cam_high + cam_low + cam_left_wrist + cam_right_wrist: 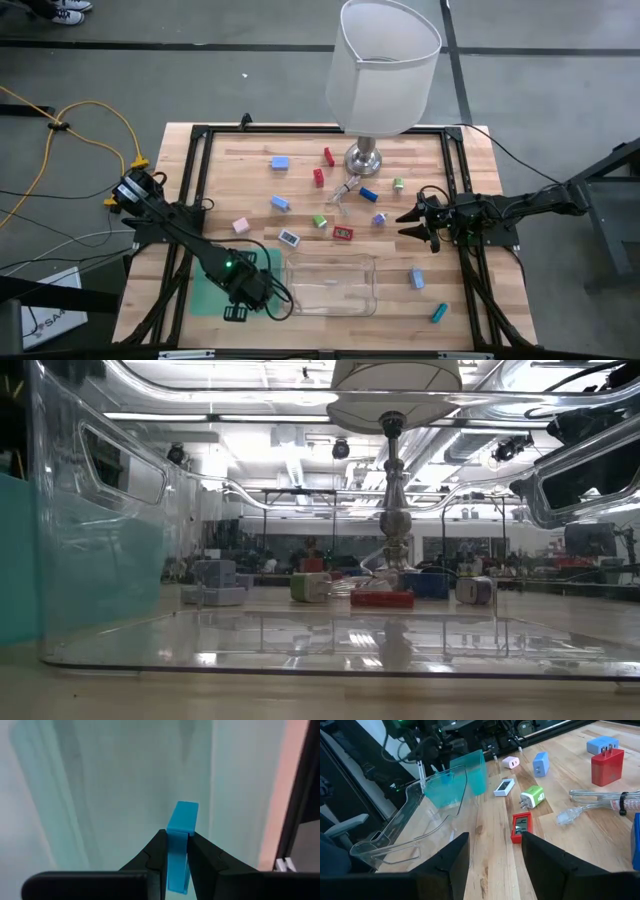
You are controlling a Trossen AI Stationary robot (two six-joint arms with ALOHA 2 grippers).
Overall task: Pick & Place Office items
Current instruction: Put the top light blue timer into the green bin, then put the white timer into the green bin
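1. The left gripper (177,851) is clenched on a blue block (180,840), which stands up between its fingertips and pokes out past them. Under the fingers lies the green bin (205,290), just beside the clear tray (330,285).
2. The right gripper (492,851) hangs with its fingers spread and nothing between them. Ahead of its fingers, near but apart, lies a flat red piece (521,827); beyond that sit a green plug (534,796) and a white piece (504,786).
3. The tray looks bare inside, so I judge the task barely begun: one block is in hand and not yet set down.
4. Left to move: about a dozen pieces scattered on the table (460,310), most around the lamp (382,70), plus a teal stick (438,313) and a blue piece (416,277) on the tray's far side from the left fingers.
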